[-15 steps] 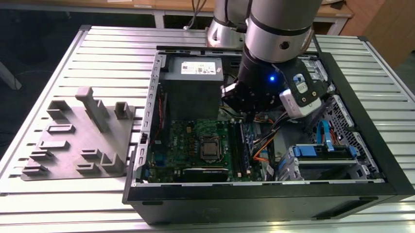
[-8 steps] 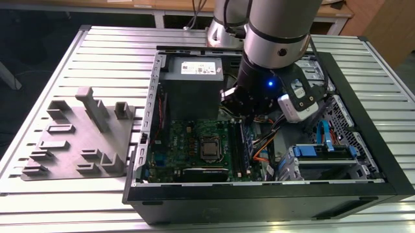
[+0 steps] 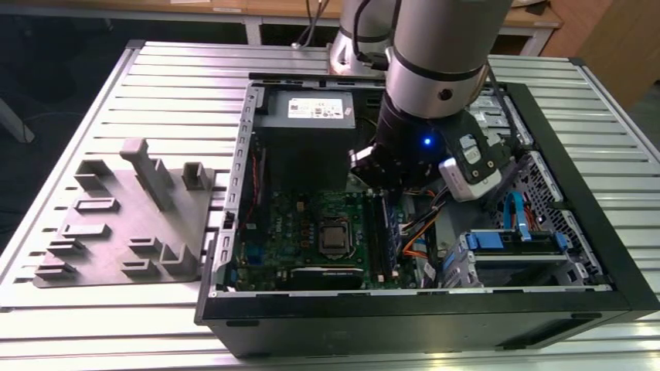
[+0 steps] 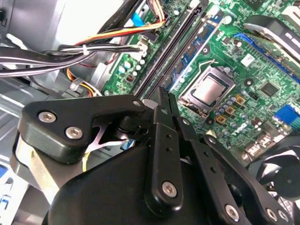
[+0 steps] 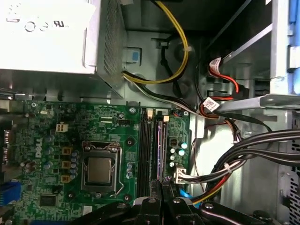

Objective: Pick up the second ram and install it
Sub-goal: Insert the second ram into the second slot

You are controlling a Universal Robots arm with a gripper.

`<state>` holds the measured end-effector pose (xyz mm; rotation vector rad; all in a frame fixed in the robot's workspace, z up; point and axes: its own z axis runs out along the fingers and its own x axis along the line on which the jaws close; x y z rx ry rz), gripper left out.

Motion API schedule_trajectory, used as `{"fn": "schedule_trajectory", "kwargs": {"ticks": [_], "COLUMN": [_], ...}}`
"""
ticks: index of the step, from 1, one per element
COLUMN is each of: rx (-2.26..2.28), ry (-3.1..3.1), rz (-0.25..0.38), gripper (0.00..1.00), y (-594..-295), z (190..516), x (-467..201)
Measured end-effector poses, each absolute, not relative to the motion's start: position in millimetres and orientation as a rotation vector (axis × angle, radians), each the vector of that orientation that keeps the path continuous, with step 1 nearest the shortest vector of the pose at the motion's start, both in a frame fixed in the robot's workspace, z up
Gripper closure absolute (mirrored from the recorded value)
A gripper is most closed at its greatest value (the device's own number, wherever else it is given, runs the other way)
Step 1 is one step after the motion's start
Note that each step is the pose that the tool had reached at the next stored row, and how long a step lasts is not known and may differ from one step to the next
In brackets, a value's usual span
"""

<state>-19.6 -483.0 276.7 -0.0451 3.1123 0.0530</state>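
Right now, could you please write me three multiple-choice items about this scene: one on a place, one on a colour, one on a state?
1. The pincer hangs: A over the grey tray; B over the black memory slots; C outside the case.
2. The motherboard is: A green; B red; C white.
3. The processor is: A under a cooler; B wrapped; C bare.
B: inside the case, above the slots, far from the tray. A: green board. C: its metal lid shows.

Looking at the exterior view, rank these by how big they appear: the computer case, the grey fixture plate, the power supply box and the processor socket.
Largest to smallest:
1. computer case
2. grey fixture plate
3. power supply box
4. processor socket
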Motion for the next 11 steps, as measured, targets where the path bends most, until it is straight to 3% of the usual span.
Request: {"fn": "schedule_trajectory", "kwargs": {"ticks": [11], "rx": [-0.045], "ry": [3.112], "rz": [0.053], "gripper": [0.91], "y": [-483], "z": [258], "x": [-23]}}
